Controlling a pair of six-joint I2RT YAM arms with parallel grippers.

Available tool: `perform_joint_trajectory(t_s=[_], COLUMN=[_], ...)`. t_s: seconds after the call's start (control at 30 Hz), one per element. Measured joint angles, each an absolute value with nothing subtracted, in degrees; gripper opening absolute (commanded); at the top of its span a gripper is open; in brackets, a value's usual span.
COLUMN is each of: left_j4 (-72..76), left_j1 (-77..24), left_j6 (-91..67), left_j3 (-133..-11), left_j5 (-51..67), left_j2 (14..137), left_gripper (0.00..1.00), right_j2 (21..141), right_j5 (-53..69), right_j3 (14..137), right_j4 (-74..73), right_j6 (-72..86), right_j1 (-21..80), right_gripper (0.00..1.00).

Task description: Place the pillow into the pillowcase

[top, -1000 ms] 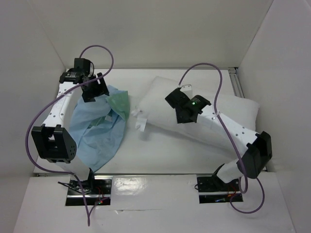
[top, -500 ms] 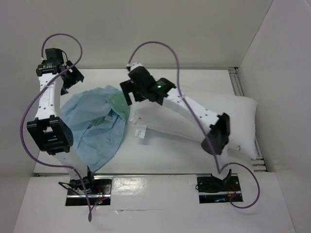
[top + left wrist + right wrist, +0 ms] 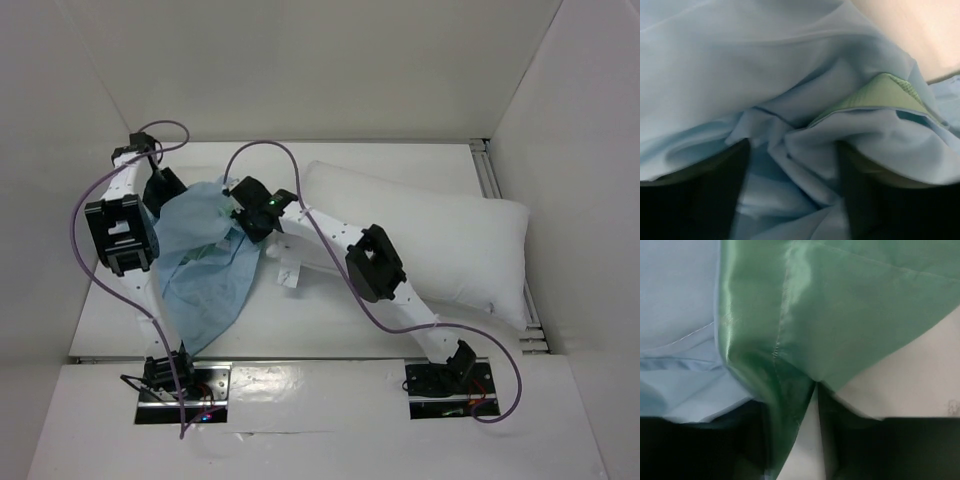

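The pillowcase (image 3: 205,275) lies crumpled at the left of the table, light blue with a sea-green flap at its far right corner. The white pillow (image 3: 440,235) lies to its right, its near-left corner under my right arm. My left gripper (image 3: 160,188) is pressed down on the cloth's far left edge. In the left wrist view its jaws (image 3: 790,200) stand wide, with bunched blue folds (image 3: 740,75) between them. My right gripper (image 3: 240,205) reaches across to the green flap. A green fold (image 3: 840,305) hangs between its partly parted fingers (image 3: 795,440).
White walls close in the table at the back and on both sides. A metal rail (image 3: 490,170) runs along the right edge behind the pillow. A small white tag (image 3: 290,272) lies between pillow and pillowcase. Purple cables loop over both arms.
My right arm swung left from above the pillow to the pillowcase's green flap, and its jaws came closer together. My left gripper went out to the back left, then came down on the cloth's far left edge.
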State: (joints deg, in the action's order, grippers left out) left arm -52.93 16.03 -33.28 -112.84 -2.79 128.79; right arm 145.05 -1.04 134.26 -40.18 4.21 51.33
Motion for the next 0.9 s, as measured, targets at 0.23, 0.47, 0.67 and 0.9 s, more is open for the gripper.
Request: perform_joint_trajectory(t_s=[0.23, 0.47, 0.67, 0.9], left_j4=[-52.7, -51.7, -49.3, -46.3], left_j1=[15.9, 15.9, 15.9, 12.3], left_j6=[-31.7, -31.7, -31.7, -28.5], left_j3=[-114.9, -128.9, -136.7, -139.3], left_j5=[2.3, 2.3, -1.3, -11.7], left_j2=[131.1, 130.3, 126.7, 128.4], left_gripper=[0.0, 0.0, 0.0, 1.0], right_j2=[141.1, 119.5, 109.3, 115.8], right_j5=[-2.3, -2.9, -4.8, -3.2], right_j3=[130.6, 117.8, 115.2, 112.9], right_j4=[-37.5, -33.0, -28.1, -23.8], right_j6=[6.4, 7.9, 8.5, 11.0], right_j1=[49.9, 45.8, 44.1, 38.2], right_gripper=[0.0, 0.0, 0.0, 0.0])
